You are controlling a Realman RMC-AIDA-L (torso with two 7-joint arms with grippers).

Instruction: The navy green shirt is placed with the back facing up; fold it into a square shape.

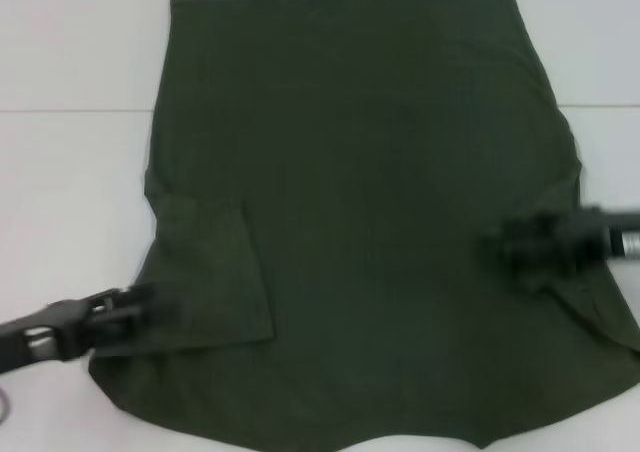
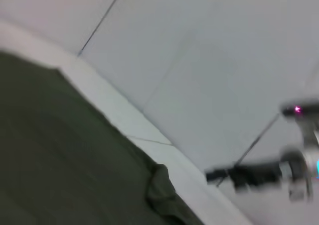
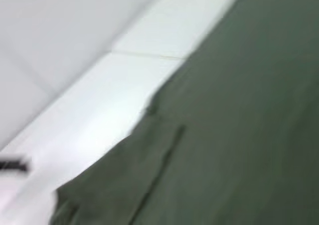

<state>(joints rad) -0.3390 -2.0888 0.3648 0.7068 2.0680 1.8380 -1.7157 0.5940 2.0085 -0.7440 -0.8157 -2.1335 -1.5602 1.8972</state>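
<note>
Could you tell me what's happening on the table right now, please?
The robot is folding the navy green shirt, which lies flat, plain side up, on the white table. Its sleeve on the robot's left is already folded in over the body. The left gripper is at that folded sleeve's outer edge, and the right gripper is over the sleeve area on the opposite side, which looks folded in too. The square is far from done.

The navy green shirt is seen as soft, matt woven cloth, smooth with faint creases. The surface appears white, smooth and slightly glossy. The left gripper is finished in matt black plastic.
</note>
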